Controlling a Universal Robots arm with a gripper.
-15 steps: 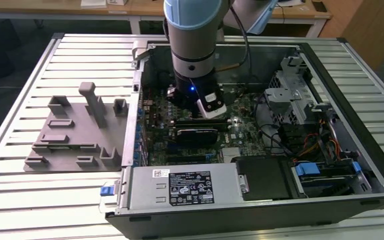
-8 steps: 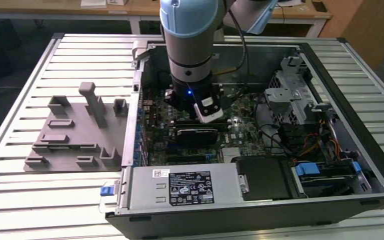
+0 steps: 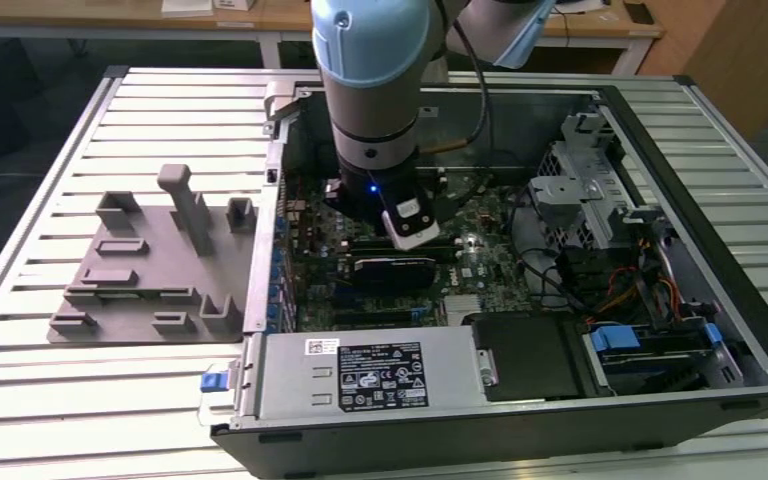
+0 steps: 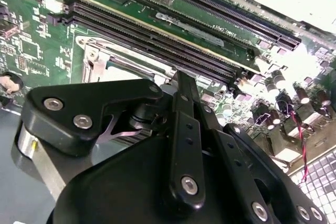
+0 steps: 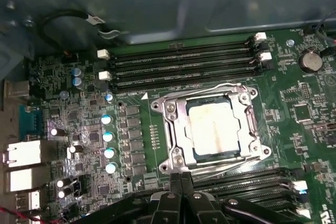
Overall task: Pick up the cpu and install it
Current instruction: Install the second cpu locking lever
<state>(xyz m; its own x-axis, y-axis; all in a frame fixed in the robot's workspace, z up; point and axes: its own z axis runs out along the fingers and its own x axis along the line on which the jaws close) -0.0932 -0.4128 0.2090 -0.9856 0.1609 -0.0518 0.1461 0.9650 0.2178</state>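
My pincer [image 5: 181,179] is closed, fingers together, holding nothing, just beside the socket's [image 5: 210,127] near edge. The cpu [image 5: 212,128] lies flat inside the socket frame, mid-board between the two banks of memory slots [image 5: 184,66].

Risk: the frame looks latched. A finger pressing or dragging on it could still bend contacts beneath.

The first wrist view shows the cpu and whole socket. The second wrist view shows my closed fingers [image 4: 185,124] over the socket corner. The exterior view shows the arm [image 3: 373,110] deep inside the case [image 3: 704,330].
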